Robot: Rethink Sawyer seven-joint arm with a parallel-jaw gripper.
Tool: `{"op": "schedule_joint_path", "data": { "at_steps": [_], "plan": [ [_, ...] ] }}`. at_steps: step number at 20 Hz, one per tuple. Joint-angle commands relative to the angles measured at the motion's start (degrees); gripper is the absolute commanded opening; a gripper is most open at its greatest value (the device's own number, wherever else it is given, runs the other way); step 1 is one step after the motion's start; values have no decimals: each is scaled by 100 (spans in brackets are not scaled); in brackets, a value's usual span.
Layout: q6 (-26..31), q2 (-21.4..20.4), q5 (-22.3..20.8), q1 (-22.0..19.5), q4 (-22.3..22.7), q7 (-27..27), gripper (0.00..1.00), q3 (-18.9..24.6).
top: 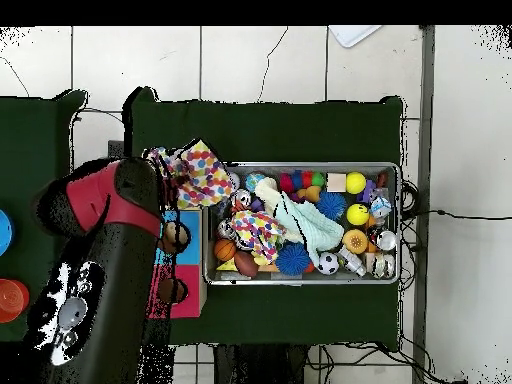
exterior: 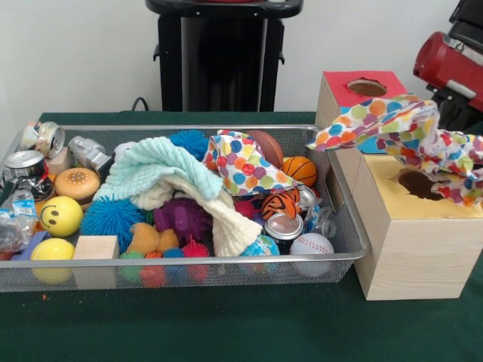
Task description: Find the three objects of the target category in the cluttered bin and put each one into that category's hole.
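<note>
The wire-mesh bin (exterior: 355,226) holds a heap of toys; it also shows in the overhead view (top: 392,172). One polka-dot cloth (exterior: 245,166) lies in it at the back middle, also seen from above (top: 258,232). A second polka-dot cloth (exterior: 400,128) hangs lifted and spread over the yellow-topped box (exterior: 423,249), its right end just above the round hole (exterior: 417,185). It shows from above too (top: 200,175). My red arm (exterior: 447,64) comes in at the right; the gripper is hidden behind this cloth and carries it. No third polka-dot cloth shows.
A mint-green and cream towel (exterior: 173,177) drapes over the bin's middle. A red-topped box (exterior: 362,87) and a blue-topped box (exterior: 375,145) stand behind the yellow one. Balls, cans and a wooden block (exterior: 96,247) fill the bin.
</note>
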Motion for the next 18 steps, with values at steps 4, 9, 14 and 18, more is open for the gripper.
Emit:
{"op": "schedule_joint_path", "data": {
  "at_steps": [4, 9, 14, 18],
  "plan": [
    [313, 67, -368, -136, 1021, -15, 0, 322],
    [310, -12, -425, -137, 1078, -106, 0, 284],
    [128, 7, -503, -151, 1165, -75, 0, 275],
    [-95, 263, -516, -137, 1030, 197, 0, 316]
  ]
}}
